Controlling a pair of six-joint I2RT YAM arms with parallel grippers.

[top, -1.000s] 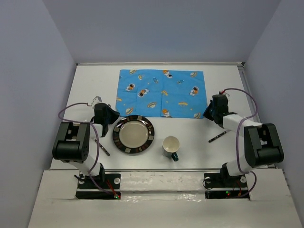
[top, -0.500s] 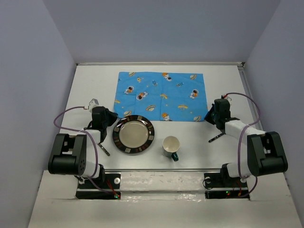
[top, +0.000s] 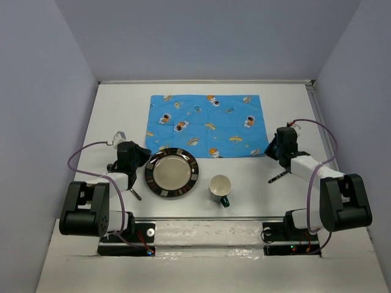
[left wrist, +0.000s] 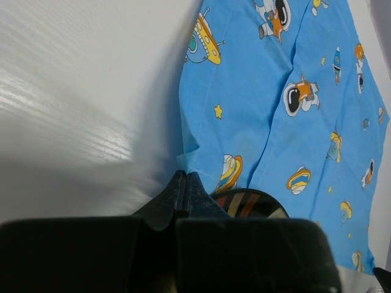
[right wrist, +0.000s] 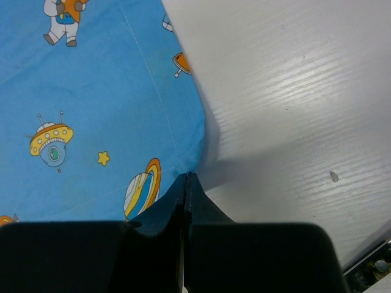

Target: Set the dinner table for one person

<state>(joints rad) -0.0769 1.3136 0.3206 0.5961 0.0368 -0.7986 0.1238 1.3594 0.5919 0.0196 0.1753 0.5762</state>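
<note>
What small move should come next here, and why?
Probably open both claws and release the mat: left claw and right claw pinch its near corners, and its near edge already reaches the plate, so pulling nearer would drag cloth over it.

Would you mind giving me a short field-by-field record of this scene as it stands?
dinner table: white, bears everything
mat: blue cartoon cloth, far centre
left gripper: shut on mat's near-left corner
right gripper: shut on mat's near-right corner
plate: empty, on near side of mat, towards the left
mug: upright, right of plate
left utensil: left of plate, type unclear
right utensil: right of mug, type unclear
</note>
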